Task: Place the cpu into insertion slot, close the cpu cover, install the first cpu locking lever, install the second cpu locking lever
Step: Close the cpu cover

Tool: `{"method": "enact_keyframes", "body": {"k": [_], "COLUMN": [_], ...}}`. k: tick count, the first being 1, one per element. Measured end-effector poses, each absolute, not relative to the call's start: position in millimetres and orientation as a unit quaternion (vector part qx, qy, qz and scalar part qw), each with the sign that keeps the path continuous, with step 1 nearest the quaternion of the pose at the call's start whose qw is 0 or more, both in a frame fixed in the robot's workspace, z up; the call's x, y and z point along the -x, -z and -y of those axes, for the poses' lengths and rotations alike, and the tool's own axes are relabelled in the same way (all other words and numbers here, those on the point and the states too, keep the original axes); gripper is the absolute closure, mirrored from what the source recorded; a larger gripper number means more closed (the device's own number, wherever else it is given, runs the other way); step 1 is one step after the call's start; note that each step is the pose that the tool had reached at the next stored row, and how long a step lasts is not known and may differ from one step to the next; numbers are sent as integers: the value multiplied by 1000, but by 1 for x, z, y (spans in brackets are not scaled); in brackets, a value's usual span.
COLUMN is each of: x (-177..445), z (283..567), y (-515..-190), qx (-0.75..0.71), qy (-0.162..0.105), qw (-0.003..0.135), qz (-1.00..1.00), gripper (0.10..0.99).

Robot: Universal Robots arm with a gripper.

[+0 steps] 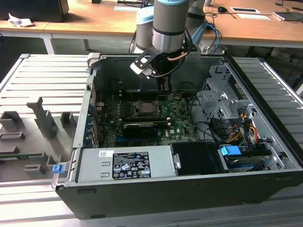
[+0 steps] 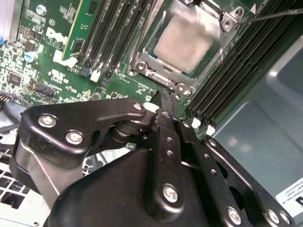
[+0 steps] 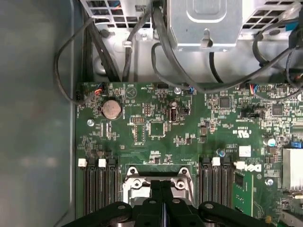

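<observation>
cpu [image 2: 182, 45] in slot [image 3: 142, 176], cover [image 2: 206, 21] over it, memory slots [image 2: 116, 33] both sides. hand [image 2: 163, 94] at slot's edge. Exterior view: card [image 1: 140, 127] just in front of slot, power supply [image 1: 128, 163] further front, drive cage [image 1: 220, 101] at the exterior view's right.

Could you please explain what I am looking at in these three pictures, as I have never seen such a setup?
This is a robot arm reaching down into an open computer case that lies on a ribbed grey table. The exterior view comes from a camera off the arm. Both wrist views come from cameras riding on the arm, looking past its black claw at the green motherboard. In the second wrist view the cpu lies in place on the board, framed by the cpu cover. The claw is shut, with nothing visible between its fingers. Its tips are at the cover's edge, but I cannot tell whether they touch it.
</observation>
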State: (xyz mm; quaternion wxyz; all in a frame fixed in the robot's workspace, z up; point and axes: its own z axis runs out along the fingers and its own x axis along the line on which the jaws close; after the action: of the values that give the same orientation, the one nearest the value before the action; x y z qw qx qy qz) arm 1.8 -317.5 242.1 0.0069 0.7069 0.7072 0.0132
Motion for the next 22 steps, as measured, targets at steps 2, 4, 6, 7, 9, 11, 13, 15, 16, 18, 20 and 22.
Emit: {"method": "enact_keyframes", "body": {"k": [2, 4, 6, 7, 9, 11, 13, 15, 16, 18, 20, 22], "x": [1, 2, 5, 8, 12, 14, 19, 23, 26, 31, 32, 35], "z": [317, 317, 317, 317, 317, 317, 317, 317, 317, 317, 317, 317], "y": [-239, -236, -235, -234, -233, -233, -232, -232, -232, -232, -232, -232], "qx": [-707, -707, -707, -707, -704, -700, -698, -698, -698, -698, -698, -698], "qy": [-13, -13, -13, -13, -13, -13, -13, -13, -13, -13, -13, -13], "qw": [7, 7, 7, 7, 7, 7, 7, 7, 7, 7, 7, 7], "qz": [-707, -707, -707, -707, -710, -714, -716, -716, -716, -716, -716, -716], "gripper": [980, 980, 980, 980, 980, 980, 980, 980, 980, 980, 980, 980]}}
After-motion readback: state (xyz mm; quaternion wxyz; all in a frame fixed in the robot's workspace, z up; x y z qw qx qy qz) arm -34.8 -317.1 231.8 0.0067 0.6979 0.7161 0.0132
